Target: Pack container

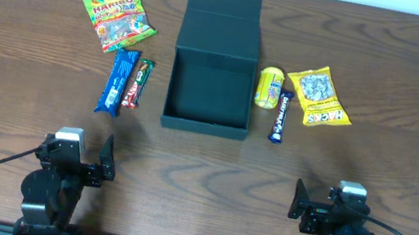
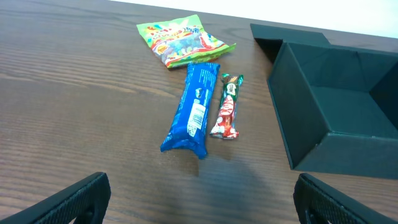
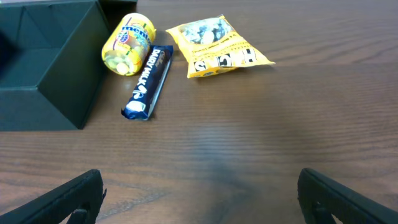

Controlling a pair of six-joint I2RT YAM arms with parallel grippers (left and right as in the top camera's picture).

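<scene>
At the centre of the table (image 1: 22, 102), the container (image 1: 204, 125) is sitting upright with its flap lid (image 1: 223, 12) lying folded back on the far side, away from the arms, and its interior facing up. Left of the container, a green Haribo bag (image 1: 119, 17) is lying level with the lid, well apart from the box. Nearer the arms, a blue bar (image 1: 118, 82) and a red-and-green bar (image 1: 139, 84) are lying close side by side, running roughly along the container's left wall. The red-and-green one is lying closer to the container, not touching it. Right of the container, a yellow Mentos tub (image 1: 269, 87) is lying on its side just beside the right wall. A dark blue Dairy Milk bar (image 1: 281, 116) is lying against the tub's outer side and reaching further toward the arms, and a yellow packet (image 1: 318, 96) is lying beyond both. The left gripper (image 2: 199, 205) is sitting back on the near side, short of the container's front-left corner, fingers spread wide and gripping nothing. The right gripper (image 3: 202, 202) is sitting short of the front-right corner, likewise spread wide and empty. Both are sitting well apart from the container.
</scene>
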